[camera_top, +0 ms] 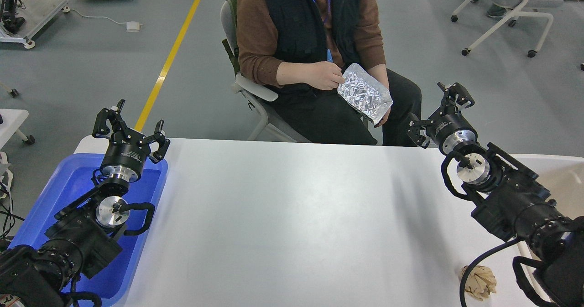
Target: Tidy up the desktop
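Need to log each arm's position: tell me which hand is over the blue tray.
The left hand, fingers spread, is above the blue tray's far end. The right hand is at the desktop's far right edge, away from the tray.

Bright even light, sharp, desktop sheen

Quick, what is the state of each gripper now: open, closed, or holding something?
Left gripper: open, holding nothing, above the blue tray.
Right gripper: appears open, holding nothing, raised above the desktop's far right part.
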### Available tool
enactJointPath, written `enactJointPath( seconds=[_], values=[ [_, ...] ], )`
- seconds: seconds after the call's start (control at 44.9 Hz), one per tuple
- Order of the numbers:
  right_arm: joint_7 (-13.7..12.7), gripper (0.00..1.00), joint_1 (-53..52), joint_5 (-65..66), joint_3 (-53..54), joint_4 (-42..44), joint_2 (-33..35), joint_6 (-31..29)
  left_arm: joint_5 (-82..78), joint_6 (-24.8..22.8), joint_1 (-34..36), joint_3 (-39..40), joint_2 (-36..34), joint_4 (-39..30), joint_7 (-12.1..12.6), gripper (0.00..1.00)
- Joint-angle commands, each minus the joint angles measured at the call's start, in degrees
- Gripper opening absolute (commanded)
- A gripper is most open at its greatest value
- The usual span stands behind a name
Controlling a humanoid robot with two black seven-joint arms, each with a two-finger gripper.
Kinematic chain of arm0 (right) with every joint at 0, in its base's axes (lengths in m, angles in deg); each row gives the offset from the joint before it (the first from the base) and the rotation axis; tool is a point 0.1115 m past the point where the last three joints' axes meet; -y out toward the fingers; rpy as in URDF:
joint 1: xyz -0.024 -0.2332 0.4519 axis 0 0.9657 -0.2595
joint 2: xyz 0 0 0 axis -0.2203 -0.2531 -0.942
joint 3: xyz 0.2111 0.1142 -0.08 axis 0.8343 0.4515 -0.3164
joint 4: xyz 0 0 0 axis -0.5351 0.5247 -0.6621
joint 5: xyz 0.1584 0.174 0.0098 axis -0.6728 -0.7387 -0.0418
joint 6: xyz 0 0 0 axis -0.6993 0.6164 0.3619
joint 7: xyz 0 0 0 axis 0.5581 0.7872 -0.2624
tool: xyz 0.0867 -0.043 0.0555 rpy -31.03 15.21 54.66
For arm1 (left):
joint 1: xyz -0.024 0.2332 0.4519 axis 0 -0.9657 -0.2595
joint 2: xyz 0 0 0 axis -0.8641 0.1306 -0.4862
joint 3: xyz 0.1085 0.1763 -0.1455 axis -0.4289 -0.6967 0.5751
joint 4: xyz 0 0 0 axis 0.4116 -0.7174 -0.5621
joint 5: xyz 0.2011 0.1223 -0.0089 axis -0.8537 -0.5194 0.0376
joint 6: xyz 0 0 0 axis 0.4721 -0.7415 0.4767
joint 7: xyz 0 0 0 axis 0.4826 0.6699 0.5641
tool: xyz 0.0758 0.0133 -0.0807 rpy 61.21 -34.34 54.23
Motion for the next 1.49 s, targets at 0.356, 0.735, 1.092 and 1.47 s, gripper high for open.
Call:
enactJointPath(
  seconds=[0.356, 0.735, 1.092, 1.47],
  values=[
    [0.0, 1.00, 0.5, 0.0, -0.1, 0.0, 0.2, 0.0, 0.0, 0.0, 0.0, -0.1, -0.1, 0.0, -0.1, 1.00],
    [0.0, 1.00, 0.9, 0.0, -0.2, -0.2, 0.1, -0.1, 0.0, 0.0, 0.0, 0.0, -0.1, 0.0, -0.1, 1.00],
    [0.0, 1.00, 1.2, 0.0, -3.1, -2.5, 0.8, -0.1, 0.0, 0.0, 0.0, 0.0, -0.1, 0.0, -0.1, 1.00],
    [0.0, 1.00, 4.2, 3.7, -6.5, -17.7, 13.6, 0.0, 0.0, 0.0, 0.0, -0.1, -0.1, 0.0, -0.1, 1.00]
  ],
)
